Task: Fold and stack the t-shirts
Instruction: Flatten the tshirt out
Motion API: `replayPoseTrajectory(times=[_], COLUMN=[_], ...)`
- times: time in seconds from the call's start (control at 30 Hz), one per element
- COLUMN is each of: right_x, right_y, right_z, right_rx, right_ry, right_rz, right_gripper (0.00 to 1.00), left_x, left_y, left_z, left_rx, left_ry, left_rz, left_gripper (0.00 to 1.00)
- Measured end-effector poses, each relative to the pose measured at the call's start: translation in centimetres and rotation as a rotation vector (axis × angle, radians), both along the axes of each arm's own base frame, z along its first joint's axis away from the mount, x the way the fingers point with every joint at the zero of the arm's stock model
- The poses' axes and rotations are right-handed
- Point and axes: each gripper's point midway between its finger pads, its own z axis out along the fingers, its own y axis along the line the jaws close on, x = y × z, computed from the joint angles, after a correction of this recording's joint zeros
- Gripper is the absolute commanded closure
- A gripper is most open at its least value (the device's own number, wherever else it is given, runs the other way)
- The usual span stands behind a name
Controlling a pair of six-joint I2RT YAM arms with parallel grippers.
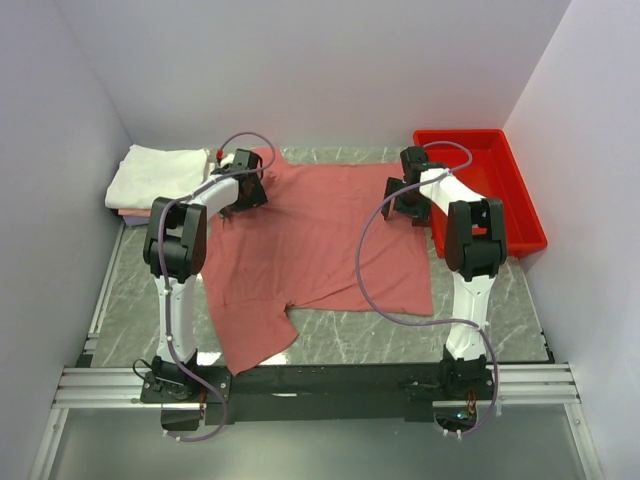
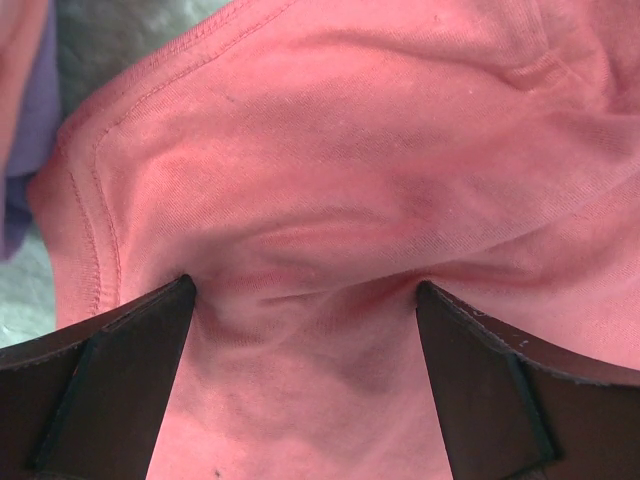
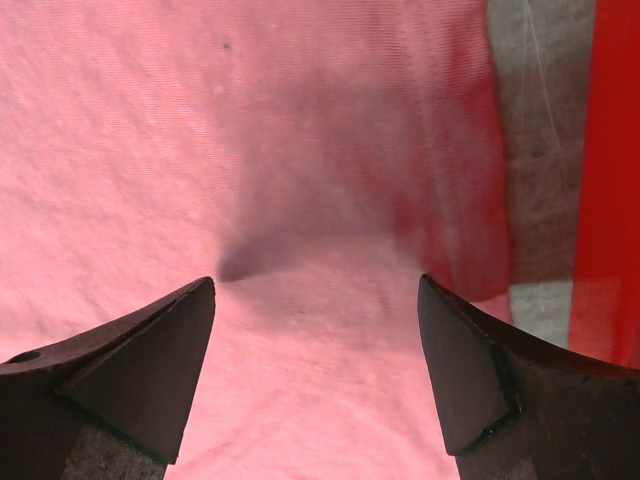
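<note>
A dusty salmon-red t-shirt (image 1: 310, 240) lies spread on the marble table. My left gripper (image 1: 243, 192) is at its far left part, open, with both fingertips (image 2: 160, 330) pressed on the cloth (image 2: 330, 180) beside a stitched hem. My right gripper (image 1: 408, 200) is at the shirt's far right edge, open, with its fingertips (image 3: 180, 330) on the cloth (image 3: 200, 130). A folded stack with a white shirt (image 1: 155, 175) on top and a pale pink one (image 1: 132, 214) under it sits at the far left corner.
A rigid bright red plastic tray (image 1: 500, 190) stands at the far right, just beyond my right gripper; its wall shows in the right wrist view (image 3: 612, 180). White walls close in the table on three sides.
</note>
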Motion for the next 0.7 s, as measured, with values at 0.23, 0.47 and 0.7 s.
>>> replayPoseTrajectory(times=[0.23,0.47,0.7], right_x=[0.4,0.6,-0.7], right_y=[-0.1,-0.5,1.4], right_z=[0.2,1.3,5.8], right_rx=[-0.004,-0.05,-0.084], right_ry=[-0.005,-0.02,-0.114], right_rz=[0.008,0.013,0.052], right_gripper=[0.12,0.11,0.11], left_x=[0.2,-1.2,-4.8], left_y=[0.4,-1.4,-3.1], left_z=[0.0,2.0,10.1], left_rx=[0.001,-0.001,-0.081], left_ry=[0.002,0.007,-0.144], left_rz=[0.001,-0.043,-0.071], left_gripper=[0.01,0.01,0.0])
